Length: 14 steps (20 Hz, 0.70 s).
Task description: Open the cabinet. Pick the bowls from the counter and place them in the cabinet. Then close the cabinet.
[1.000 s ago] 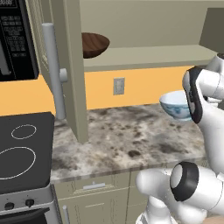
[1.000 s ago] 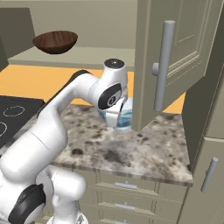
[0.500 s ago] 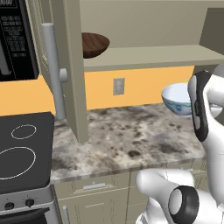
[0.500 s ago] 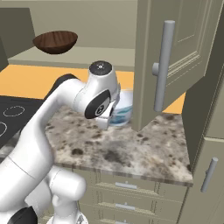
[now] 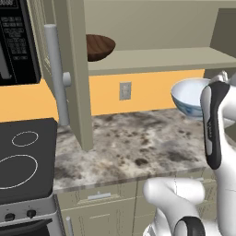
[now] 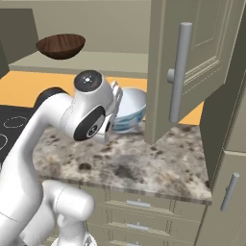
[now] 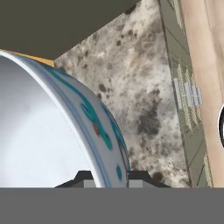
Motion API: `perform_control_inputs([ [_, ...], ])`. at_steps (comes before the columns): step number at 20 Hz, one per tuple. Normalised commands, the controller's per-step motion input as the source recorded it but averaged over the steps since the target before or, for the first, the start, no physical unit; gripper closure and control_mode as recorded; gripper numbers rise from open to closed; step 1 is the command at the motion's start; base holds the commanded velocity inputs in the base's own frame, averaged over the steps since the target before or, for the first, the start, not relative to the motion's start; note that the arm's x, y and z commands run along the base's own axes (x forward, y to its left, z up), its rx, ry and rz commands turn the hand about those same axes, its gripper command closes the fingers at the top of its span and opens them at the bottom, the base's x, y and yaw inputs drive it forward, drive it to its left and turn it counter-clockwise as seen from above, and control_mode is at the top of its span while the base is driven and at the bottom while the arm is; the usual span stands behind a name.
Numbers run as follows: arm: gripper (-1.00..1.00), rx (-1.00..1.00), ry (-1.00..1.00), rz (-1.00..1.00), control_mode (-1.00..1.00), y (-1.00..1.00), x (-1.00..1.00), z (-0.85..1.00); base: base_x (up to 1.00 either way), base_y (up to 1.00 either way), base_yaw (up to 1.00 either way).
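The white and light-blue bowl [image 5: 188,97] hangs in the air above the counter [image 5: 138,145], just below the cabinet's open shelf [image 5: 152,59]. My gripper [image 6: 116,96] is shut on its rim, and the bowl's wall [image 7: 52,131] passes between the fingertips [image 7: 83,177] in the hand view. The dark-brown wood-grain bowl [image 5: 99,46] sits on the shelf at the left, also visible as the brown bowl [image 6: 61,45] from the right base. Both cabinet doors stand open: the left door [image 5: 76,78] and the right door [image 6: 192,62].
The left door's long silver handle [image 5: 55,73] and the right door's handle [image 6: 178,72] jut out toward me. A black stove top [image 5: 23,159] lies left of the counter under a microwave [image 5: 16,41]. Drawers [image 6: 139,206] run below the slab.
The arm has lifted the white and light-blue bowl off the counter, toward the height of the shelf. The brown bowl and the doors have not moved.
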Motion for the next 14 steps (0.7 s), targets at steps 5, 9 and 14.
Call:
perform_control_inputs([
  [5, 1.00, 0.00, -0.12, -0.04, -1.00, 0.16, -0.28, 0.33, 0.00, 0.00, 0.00],
  [9, 1.00, 0.00, -0.12, -0.03, -1.00, 0.07, -0.22, 0.37, 0.00, 0.00, 0.00],
  [14, 1.00, 0.00, -0.10, -0.03, -1.00, 0.00, -0.18, 0.40, 0.00, 0.00, 0.00],
])
